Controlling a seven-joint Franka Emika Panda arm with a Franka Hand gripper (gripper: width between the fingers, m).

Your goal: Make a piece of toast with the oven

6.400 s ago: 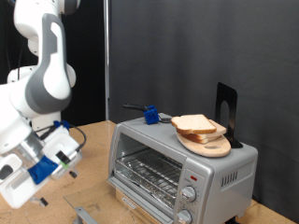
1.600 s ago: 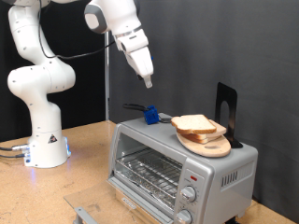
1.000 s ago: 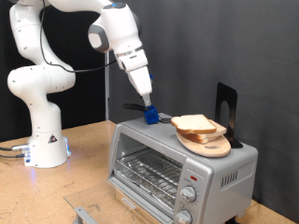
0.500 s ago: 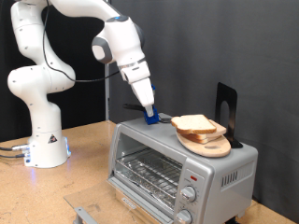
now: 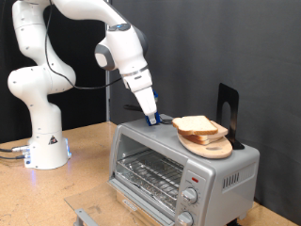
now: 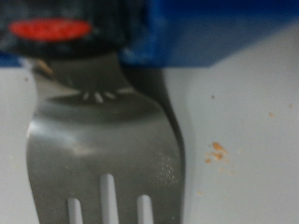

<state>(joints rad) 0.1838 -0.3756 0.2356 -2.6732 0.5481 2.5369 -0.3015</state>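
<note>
Exterior view: the white robot arm (image 5: 56,56) rises from its base at the exterior view's left and reaches over to the oven (image 5: 183,174), a silver toaster oven on the wooden surface (image 5: 80,184). Its glass door is open, with the wire rack visible inside and two round knobs and a red light at the exterior view's right of its front. On the oven's roof, towards the exterior view's right, lies a round wooden board (image 5: 209,144) carrying stacked slices; the piece of toast (image 5: 198,124) is the top slice. A black stand (image 5: 229,111) is upright just behind the board. The hand (image 5: 151,119) is low over the roof's other end, down at a blue block (image 5: 155,120); whether its fingers are apart or together cannot be told. In the wrist view a grey metal spatula (image 6: 103,140) with slots lies on the pale oven top, beneath the blue block (image 6: 215,37) and a red part (image 6: 51,30); small crumbs (image 6: 215,151) lie beside it.
</note>
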